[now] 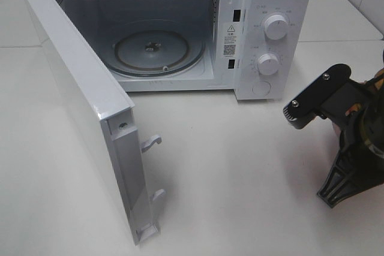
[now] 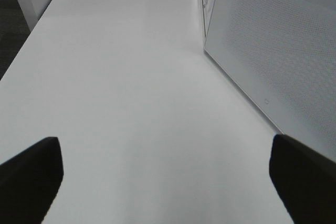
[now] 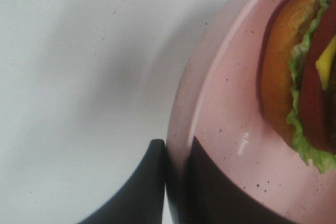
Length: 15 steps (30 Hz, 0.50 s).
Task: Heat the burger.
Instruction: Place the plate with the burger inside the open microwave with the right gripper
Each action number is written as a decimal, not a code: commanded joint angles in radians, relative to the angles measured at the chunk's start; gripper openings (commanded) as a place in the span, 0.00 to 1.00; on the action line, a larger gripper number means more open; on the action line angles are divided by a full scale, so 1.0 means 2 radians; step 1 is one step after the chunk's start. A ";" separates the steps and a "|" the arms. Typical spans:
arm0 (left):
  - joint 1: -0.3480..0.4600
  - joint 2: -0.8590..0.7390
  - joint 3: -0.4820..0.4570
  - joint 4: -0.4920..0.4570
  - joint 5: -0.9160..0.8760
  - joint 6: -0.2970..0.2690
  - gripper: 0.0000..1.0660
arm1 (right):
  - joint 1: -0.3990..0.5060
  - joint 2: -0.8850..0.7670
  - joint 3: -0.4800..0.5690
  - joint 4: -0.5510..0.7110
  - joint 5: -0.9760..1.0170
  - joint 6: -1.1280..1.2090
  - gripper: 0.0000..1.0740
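Burger (image 3: 299, 77) sits on pink plate (image 3: 220, 119), whose rim the right gripper (image 3: 176, 145) pinches narrow. Left gripper (image 2: 165, 145) spread wide, holding nothing, over table (image 2: 115, 77) beside open microwave door (image 2: 273, 51).

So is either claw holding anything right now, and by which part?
The right gripper pinches the round pink plate by its rim, the golden-bunned burger sitting on it. The left gripper is open and holds nothing.
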 commanded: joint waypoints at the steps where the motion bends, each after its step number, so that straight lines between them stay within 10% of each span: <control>1: -0.001 -0.006 0.001 -0.002 -0.008 0.001 0.94 | 0.027 -0.006 0.000 -0.028 0.028 -0.002 0.01; 15: -0.001 -0.006 0.001 -0.002 -0.008 0.001 0.94 | 0.034 -0.006 0.000 -0.043 0.004 -0.083 0.01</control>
